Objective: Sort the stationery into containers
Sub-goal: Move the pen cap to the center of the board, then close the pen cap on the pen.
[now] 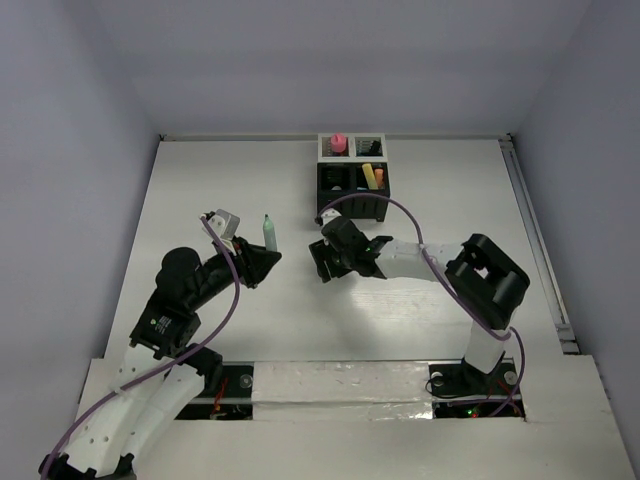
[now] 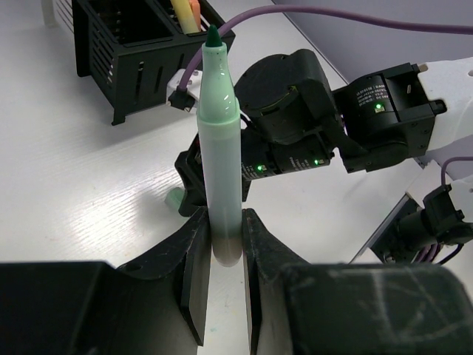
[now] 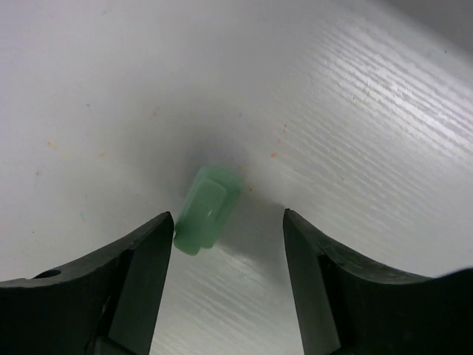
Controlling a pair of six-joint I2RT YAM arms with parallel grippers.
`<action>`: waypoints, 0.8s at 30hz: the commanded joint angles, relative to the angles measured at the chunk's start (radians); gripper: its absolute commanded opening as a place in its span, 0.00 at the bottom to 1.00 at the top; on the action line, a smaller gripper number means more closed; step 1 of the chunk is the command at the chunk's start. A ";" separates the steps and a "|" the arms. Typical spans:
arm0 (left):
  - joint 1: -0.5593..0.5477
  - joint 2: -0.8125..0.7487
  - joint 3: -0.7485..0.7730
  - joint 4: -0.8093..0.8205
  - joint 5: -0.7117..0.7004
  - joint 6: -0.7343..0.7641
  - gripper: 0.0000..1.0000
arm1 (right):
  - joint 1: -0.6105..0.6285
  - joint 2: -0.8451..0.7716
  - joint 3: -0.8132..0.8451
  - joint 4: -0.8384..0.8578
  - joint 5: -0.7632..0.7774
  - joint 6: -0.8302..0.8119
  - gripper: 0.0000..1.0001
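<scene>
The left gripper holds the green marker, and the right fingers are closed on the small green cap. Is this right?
Not quite. The right wrist view shows the right gripper open: the green cap lies on the table between its fingers, not clamped. The left gripper does hold the green marker.

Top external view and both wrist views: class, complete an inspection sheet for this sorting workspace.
Surface: white table, faint orange specks.
Job's things: green marker uncapped, upright; green cap lying on table; mesh organizer holds pink tube, yellow pen and orange pen.
Clutter: nothing seen.
Grippers: left gripper shut on green marker; right gripper open over green cap.
Cables: purple cable along each arm.
Surroundings: plain grey walls.
</scene>
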 commanded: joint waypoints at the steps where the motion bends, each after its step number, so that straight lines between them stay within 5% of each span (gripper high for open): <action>1: 0.003 0.003 0.048 0.039 0.012 0.007 0.00 | 0.003 -0.028 0.028 -0.091 -0.024 -0.006 0.69; 8: 0.012 0.003 0.048 0.042 0.015 0.007 0.00 | 0.012 -0.056 0.053 -0.093 -0.104 0.037 0.70; 24: 0.012 -0.010 0.048 0.039 0.012 0.007 0.00 | 0.040 0.120 0.266 -0.284 0.071 0.023 0.58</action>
